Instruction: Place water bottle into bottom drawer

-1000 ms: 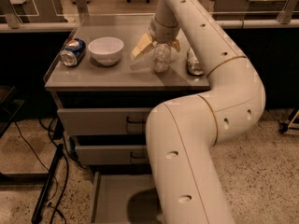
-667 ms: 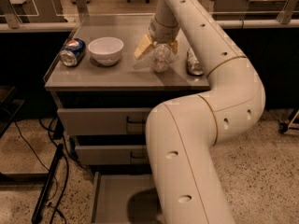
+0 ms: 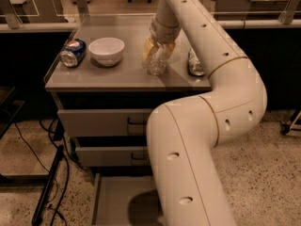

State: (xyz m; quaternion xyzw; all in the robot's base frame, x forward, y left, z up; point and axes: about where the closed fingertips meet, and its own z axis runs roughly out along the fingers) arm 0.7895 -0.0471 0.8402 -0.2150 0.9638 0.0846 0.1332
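The clear water bottle (image 3: 156, 64) stands on the grey cabinet top (image 3: 117, 76), right of the middle. My gripper (image 3: 159, 48) comes down on it from above, with its yellowish fingers (image 3: 149, 47) on either side of the bottle's upper part, closing on it. The bottom drawer (image 3: 115, 197) is pulled open at floor level. Its flat grey floor shows, and my arm (image 3: 197, 145) covers its right part.
A blue Pepsi can (image 3: 73, 53) lies at the top's left edge, with a white bowl (image 3: 106, 51) beside it. A crushed silver can (image 3: 195, 62) lies right of the bottle. The two upper drawers (image 3: 108, 122) are closed. Black cables (image 3: 51, 173) lie on the floor to the left.
My gripper has partly closed around the bottle. The bottle has moved slightly left and nearer. Nothing else has moved.
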